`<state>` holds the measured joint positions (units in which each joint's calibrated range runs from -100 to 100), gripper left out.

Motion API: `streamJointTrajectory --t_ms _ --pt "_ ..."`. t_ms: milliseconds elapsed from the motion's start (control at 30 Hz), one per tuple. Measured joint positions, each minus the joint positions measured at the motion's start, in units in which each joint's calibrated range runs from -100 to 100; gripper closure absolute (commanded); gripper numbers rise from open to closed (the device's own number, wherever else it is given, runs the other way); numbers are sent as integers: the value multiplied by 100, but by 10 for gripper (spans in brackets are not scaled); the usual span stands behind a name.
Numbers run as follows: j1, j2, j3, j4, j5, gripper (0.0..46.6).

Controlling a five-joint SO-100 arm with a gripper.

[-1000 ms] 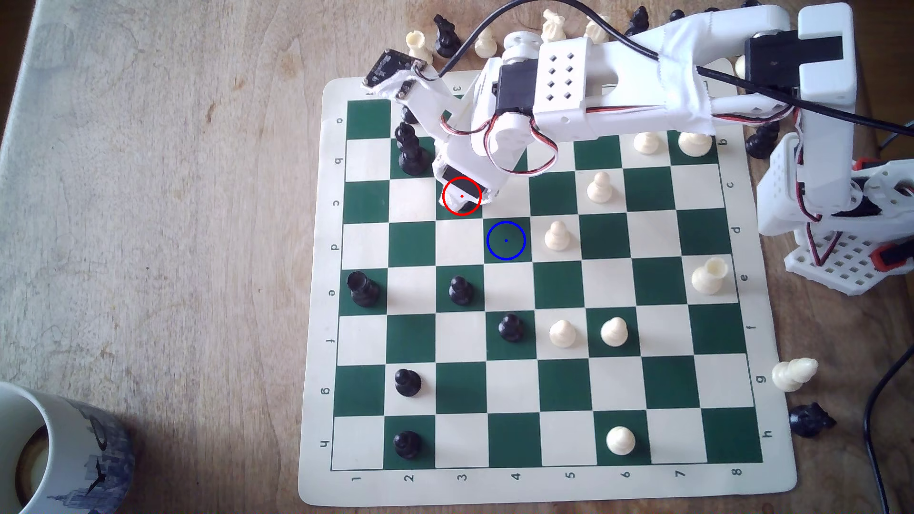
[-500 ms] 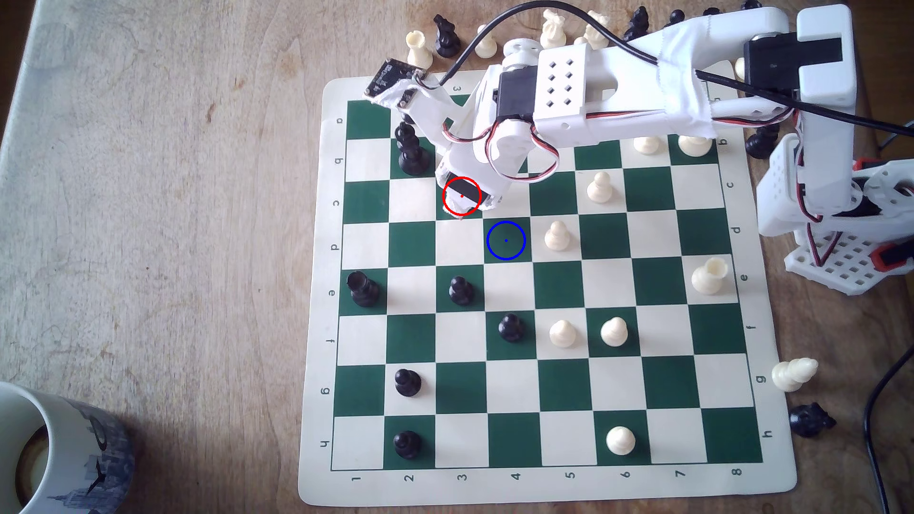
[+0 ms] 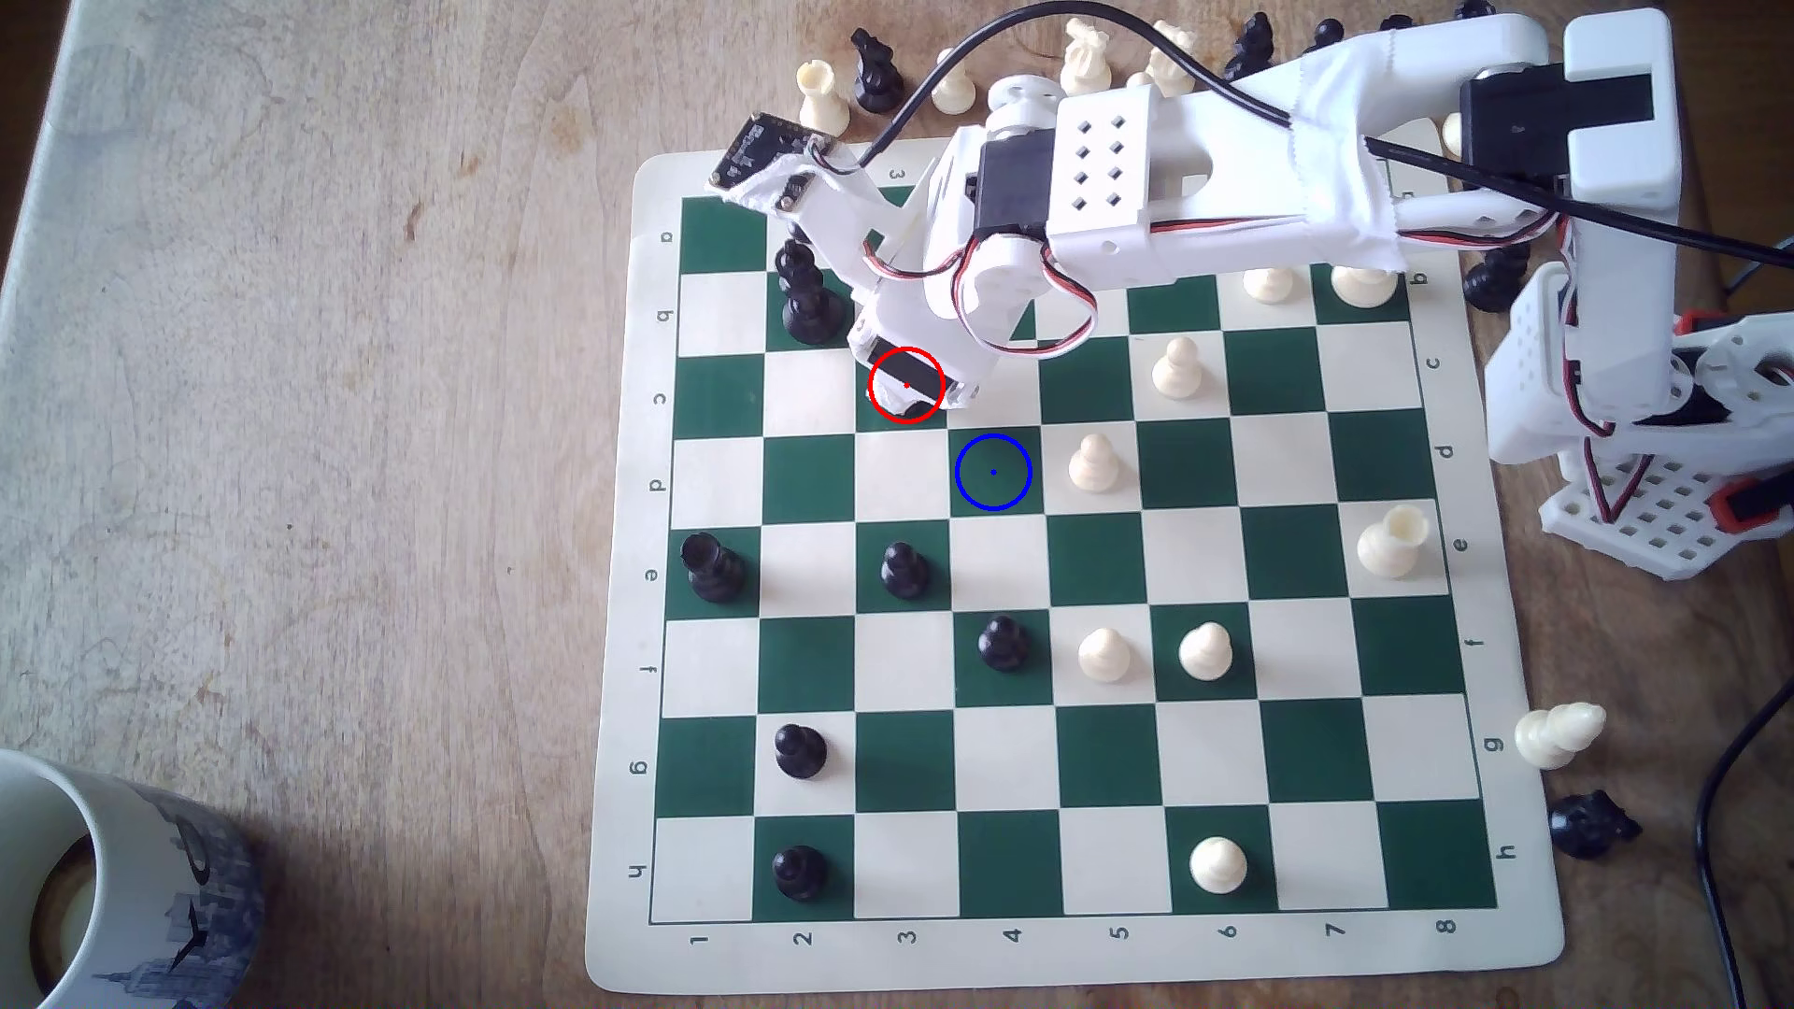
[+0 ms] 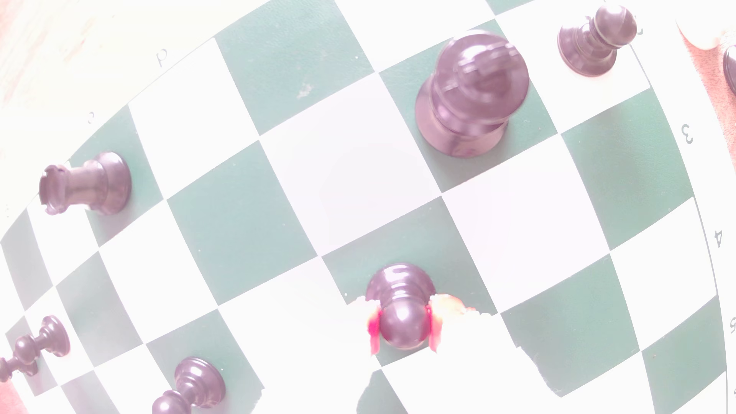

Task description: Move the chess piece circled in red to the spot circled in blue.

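Note:
The chess piece (image 4: 400,284), a glossy black pawn, stands on a dark green square. Its round head sits between my gripper's (image 4: 403,330) two pale fingertips, whose pink inner edges press against both sides of the ball. The gripper is shut on the pawn. In the exterior view the gripper (image 3: 911,400) hangs over the red-ringed square and covers nearly all of the pawn. The spot (image 3: 993,472), a green square with a blue ring and dot, lies one square diagonally away, toward the exterior view's lower right, and is bare.
A cream pawn (image 3: 1095,463) stands on the square just right of the spot in the exterior view. A tall black piece (image 3: 806,296) stands close to the gripper, to the left in the exterior view. Black pawns (image 3: 905,569) (image 3: 1003,643) sit lower down. A mug (image 3: 107,873) stands at the lower left.
The gripper head has shifted slightly over the red-ringed square, and the wrist camera board has drifted a little to the exterior view's left. No piece has changed squares.

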<state>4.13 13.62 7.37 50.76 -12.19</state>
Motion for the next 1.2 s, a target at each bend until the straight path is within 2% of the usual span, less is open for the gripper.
streamJointTrajectory --t_ms 433,600,933,1200 --pt "7 0 0 0 15 464" --pt "118 -385 36 0 15 464" --pt "-288 -1902 1744 -8 15 464" --pt "-767 -2304 2856 -454 39 464"
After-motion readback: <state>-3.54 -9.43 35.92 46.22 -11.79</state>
